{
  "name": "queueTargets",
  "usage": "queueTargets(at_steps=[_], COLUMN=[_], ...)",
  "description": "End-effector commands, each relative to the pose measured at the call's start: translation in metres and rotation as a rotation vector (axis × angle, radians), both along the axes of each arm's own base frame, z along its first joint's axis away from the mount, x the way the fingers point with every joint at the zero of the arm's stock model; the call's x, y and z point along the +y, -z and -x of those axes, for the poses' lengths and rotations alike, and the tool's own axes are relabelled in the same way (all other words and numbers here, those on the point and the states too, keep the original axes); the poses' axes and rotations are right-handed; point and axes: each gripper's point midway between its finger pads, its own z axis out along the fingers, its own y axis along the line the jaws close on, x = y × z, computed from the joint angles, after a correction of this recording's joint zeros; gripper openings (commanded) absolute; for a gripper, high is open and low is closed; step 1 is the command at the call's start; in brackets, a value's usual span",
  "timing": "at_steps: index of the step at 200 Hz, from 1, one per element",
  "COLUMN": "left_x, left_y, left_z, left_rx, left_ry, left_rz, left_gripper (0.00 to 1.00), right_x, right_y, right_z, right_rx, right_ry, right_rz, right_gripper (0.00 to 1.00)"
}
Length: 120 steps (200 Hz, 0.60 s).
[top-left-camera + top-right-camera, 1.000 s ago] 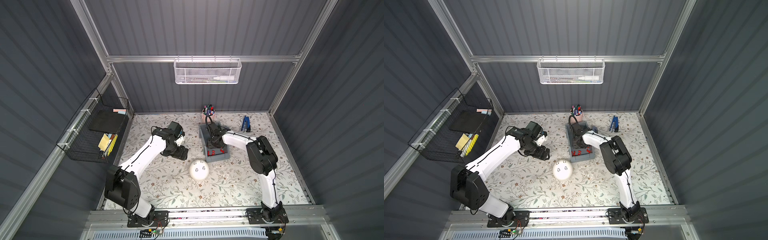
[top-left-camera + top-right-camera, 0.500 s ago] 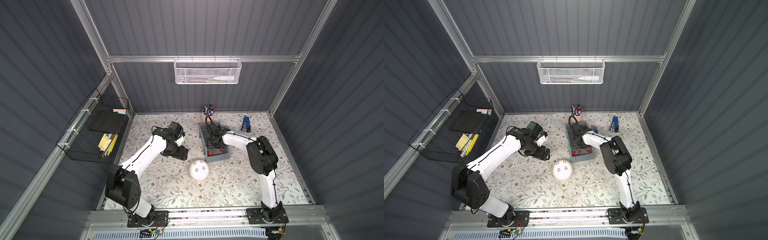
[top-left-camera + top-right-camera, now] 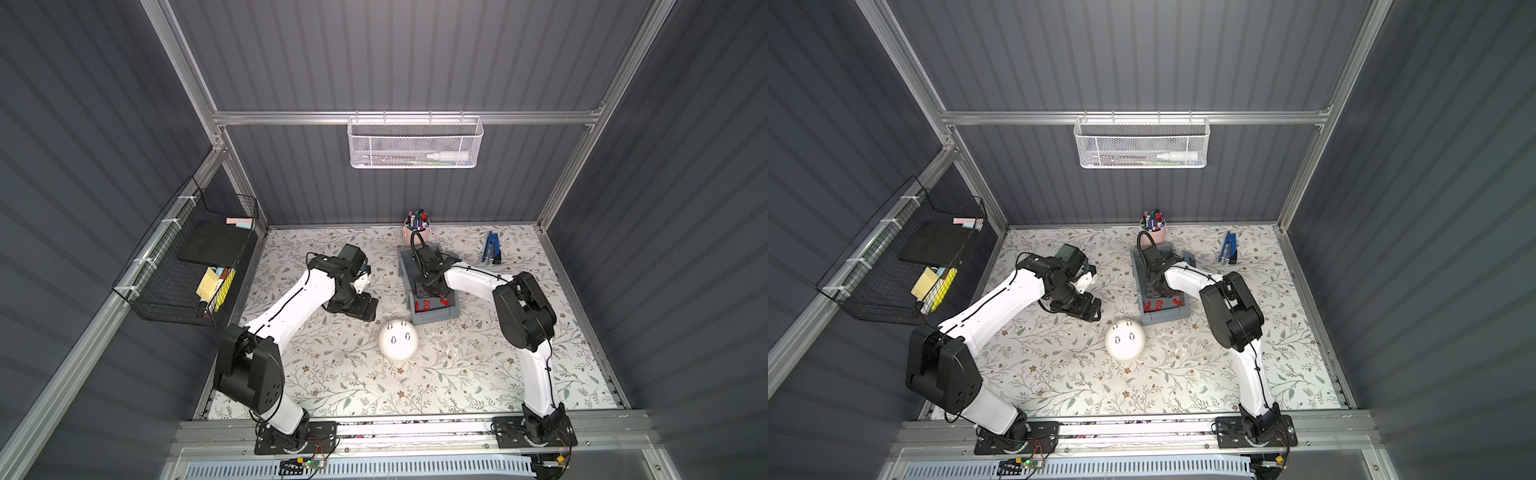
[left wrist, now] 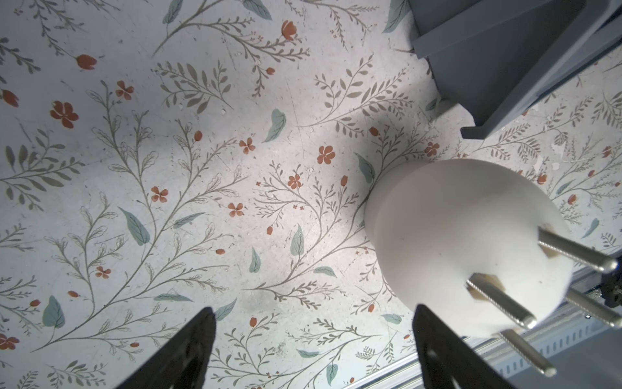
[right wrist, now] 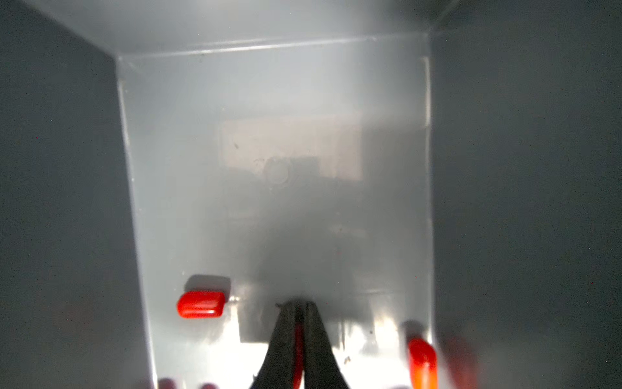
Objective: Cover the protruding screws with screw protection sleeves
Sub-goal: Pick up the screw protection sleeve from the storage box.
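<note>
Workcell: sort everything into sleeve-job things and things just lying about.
Job: protruding screws; white dome; red sleeves; grey bin; right gripper, shut on one red sleeve; left gripper, open.
Lying about: pink marker cup; blue tool; black wire basket; white mesh basket.

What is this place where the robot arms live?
Probably a robot work booth: grey ribbed walls in an aluminium frame, two white robot arms bolted along the front, and a flowery tabletop.

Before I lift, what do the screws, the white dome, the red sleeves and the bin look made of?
The screws look like bare metal: silvery, threaded, glinting. The white dome is matte, faintly fuzzy, perhaps foam or plastic. The red sleeves are glossy with rounded ends, likely soft plastic or rubber. The bin looks like smooth grey plastic, faintly shiny.
</note>
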Motion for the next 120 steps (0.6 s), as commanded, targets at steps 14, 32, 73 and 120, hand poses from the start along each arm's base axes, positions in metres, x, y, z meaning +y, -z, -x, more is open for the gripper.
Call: queueTargets(at_steps=[14,32,73,120], left_x=[-0.001,0.000,-0.002,-0.054], left_y=[-0.002,-0.007,-0.027,-0.084], left_z=[0.003,0.003,0.002,0.028], left_rx=[0.002,-0.027,-0.119,-0.175], left_ry=[0.028,0.030,0.035,0.130], left_rz=[0.004,0.008,0.058,0.473], left_gripper=[0.92,0.92,0.91,0.81], right_x=[0.005,0.009,0.018,0.046], right_y=[-0.029,-0.047,-0.106,-0.214], right_z=[-0.001,-0.003,0.010,0.066], right_rx=[-0.051,-0.115,-0.235,-0.519], right_ry=[-0.023,-0.038,-0.103,-0.301], right_rz=[-0.032,-0.081,-0.219,-0.522], right_gripper=[0.00,0.00,0.00,0.00])
